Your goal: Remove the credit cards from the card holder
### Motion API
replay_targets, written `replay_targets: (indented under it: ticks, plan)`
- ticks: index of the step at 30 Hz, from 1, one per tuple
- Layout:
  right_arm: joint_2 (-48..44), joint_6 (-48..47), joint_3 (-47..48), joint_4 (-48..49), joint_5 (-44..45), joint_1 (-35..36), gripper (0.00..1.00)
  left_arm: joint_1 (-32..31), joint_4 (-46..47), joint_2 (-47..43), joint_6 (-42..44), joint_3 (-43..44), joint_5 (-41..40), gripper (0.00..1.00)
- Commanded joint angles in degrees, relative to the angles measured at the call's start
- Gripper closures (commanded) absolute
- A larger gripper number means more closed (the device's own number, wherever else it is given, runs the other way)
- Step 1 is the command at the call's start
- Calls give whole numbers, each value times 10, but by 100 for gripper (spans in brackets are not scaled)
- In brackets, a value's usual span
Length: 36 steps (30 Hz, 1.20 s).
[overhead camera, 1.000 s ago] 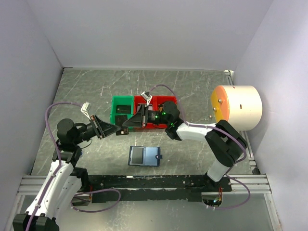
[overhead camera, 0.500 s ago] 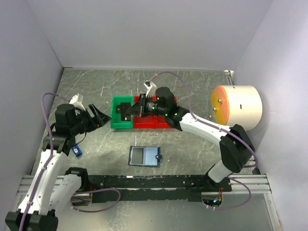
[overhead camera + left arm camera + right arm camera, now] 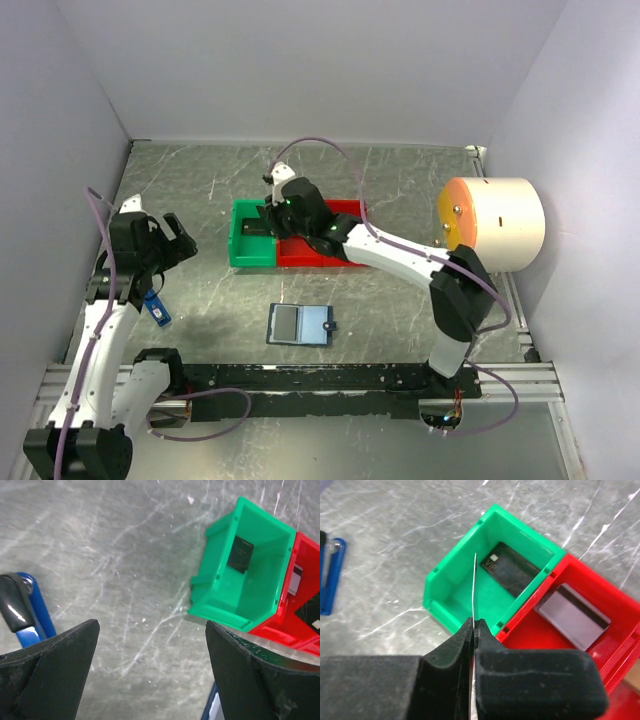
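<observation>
The card holder (image 3: 300, 324) lies open and flat on the table in front of the bins, away from both grippers. My right gripper (image 3: 474, 625) is shut on a thin credit card (image 3: 474, 582), seen edge-on and upright over the green bin (image 3: 455, 595). A dark card (image 3: 512, 570) lies in that bin, and a grey card (image 3: 574, 615) lies in the red bin (image 3: 615, 645). In the top view the right gripper (image 3: 270, 215) hangs over the green bin (image 3: 240, 250). My left gripper (image 3: 180, 238) is open and empty, well left of the bins. Its fingers (image 3: 55, 665) frame bare table.
A small bright-blue object lies on the table by the left arm and shows in both wrist views (image 3: 35, 610) (image 3: 330, 575). A big cream and orange cylinder (image 3: 495, 222) stands at the right. White walls close in the table on three sides.
The left gripper opened, let go of the card and drew back to the left. The right gripper carried the card back and down, over the green bin.
</observation>
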Motion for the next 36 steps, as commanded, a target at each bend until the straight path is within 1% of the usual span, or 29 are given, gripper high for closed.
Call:
replay_targets:
  ticks: [1, 3, 7, 12, 16, 22, 26, 31, 36]
  plan:
    - [51, -124, 60, -6, 36, 1, 100, 7, 70, -43, 26, -20, -61, 0]
    - [72, -148, 81, -7, 21, 2, 100, 7, 107, -79, 24, -50, -69, 0]
    - [106, -188, 107, 5, 7, 5, 100, 6, 140, -128, 39, -77, -59, 0]
    - [155, -236, 160, -22, 8, 10, 100, 6, 101, -100, 54, -53, -69, 0]
    - [207, -289, 203, -40, 40, 16, 100, 6, 75, -79, 60, -31, -74, 0]
    - [256, -370, 245, -59, 74, 26, 100, 6, 91, -121, 61, -48, -84, 0]
    - [277, -416, 256, -59, 73, 28, 100, 6, 103, -141, 61, -59, -92, 0]
    - [320, -466, 294, -75, 103, 33, 100, 6, 100, -135, 63, -56, -91, 0]
    - [342, -502, 298, -67, 117, 36, 100, 6, 98, -123, 65, -52, -83, 1]
